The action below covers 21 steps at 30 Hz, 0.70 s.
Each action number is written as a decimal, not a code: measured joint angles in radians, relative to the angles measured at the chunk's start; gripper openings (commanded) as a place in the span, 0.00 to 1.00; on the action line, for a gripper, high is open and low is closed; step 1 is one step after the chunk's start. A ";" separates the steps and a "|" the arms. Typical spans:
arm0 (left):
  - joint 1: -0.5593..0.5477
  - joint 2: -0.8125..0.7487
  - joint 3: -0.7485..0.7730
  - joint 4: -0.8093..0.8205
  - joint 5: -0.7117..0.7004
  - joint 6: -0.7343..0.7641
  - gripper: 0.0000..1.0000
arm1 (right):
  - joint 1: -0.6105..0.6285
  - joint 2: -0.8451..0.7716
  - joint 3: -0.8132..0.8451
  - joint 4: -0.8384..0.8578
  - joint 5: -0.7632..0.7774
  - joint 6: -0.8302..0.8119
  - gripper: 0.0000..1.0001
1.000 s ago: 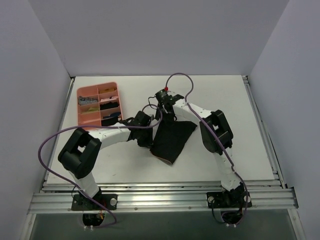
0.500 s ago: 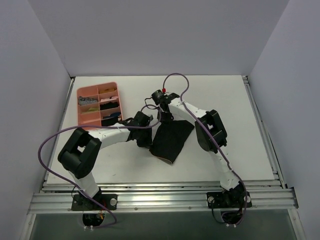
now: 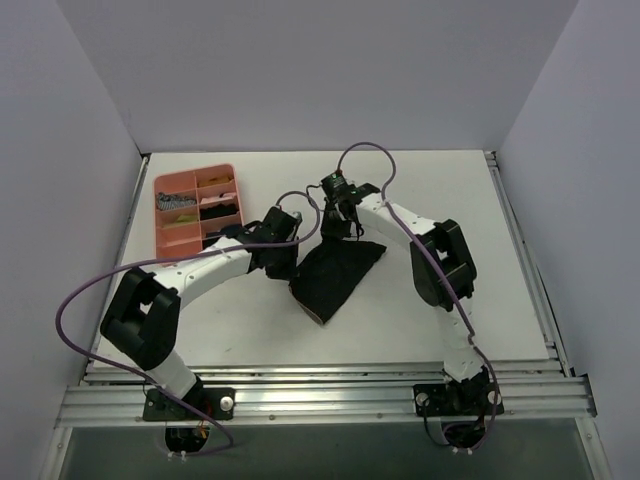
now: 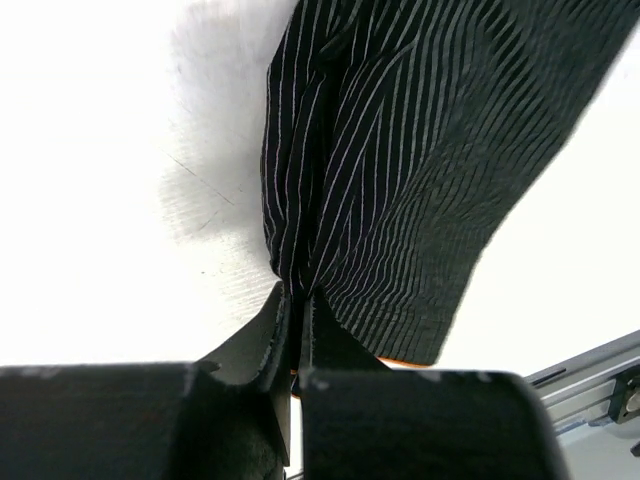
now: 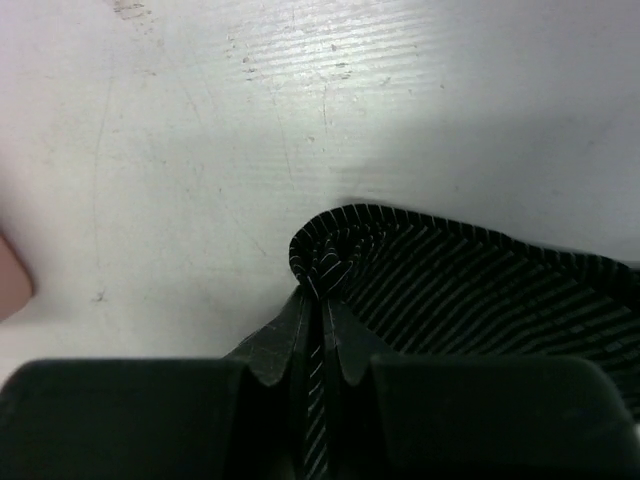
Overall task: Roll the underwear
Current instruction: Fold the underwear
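The underwear [image 3: 335, 275] is black cloth with thin pale stripes, lying mid-table and partly lifted at its far corners. My left gripper [image 3: 288, 262] is shut on its left edge; in the left wrist view the striped underwear [image 4: 400, 170] bunches between the jaws of the left gripper [image 4: 297, 300], with an orange strip showing near them. My right gripper [image 3: 345, 230] is shut on the far corner; in the right wrist view the folded edge of the underwear [image 5: 450, 290] curls just ahead of the right gripper [image 5: 322, 305].
A pink divided tray [image 3: 160, 238] holding small dark and striped items stands at the back left, close to the left arm. White walls close in the table on three sides. A metal rail [image 3: 320, 395] runs along the near edge.
My right gripper has closed on the far corner of the underwear. The left gripper has moved slightly back and left with the cloth, which is now narrower and bunched.
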 measured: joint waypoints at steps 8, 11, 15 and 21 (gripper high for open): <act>-0.065 -0.077 0.022 -0.018 -0.041 0.020 0.02 | -0.019 -0.235 -0.218 0.146 -0.055 -0.008 0.00; -0.105 -0.071 0.022 -0.021 -0.050 0.021 0.02 | -0.024 -0.301 -0.315 0.212 -0.073 -0.011 0.00; -0.161 -0.056 0.025 -0.043 -0.096 0.023 0.02 | -0.026 -0.366 -0.439 0.292 -0.090 -0.011 0.00; -0.249 0.007 0.085 -0.115 -0.213 0.018 0.02 | -0.042 -0.447 -0.610 0.421 -0.121 0.001 0.00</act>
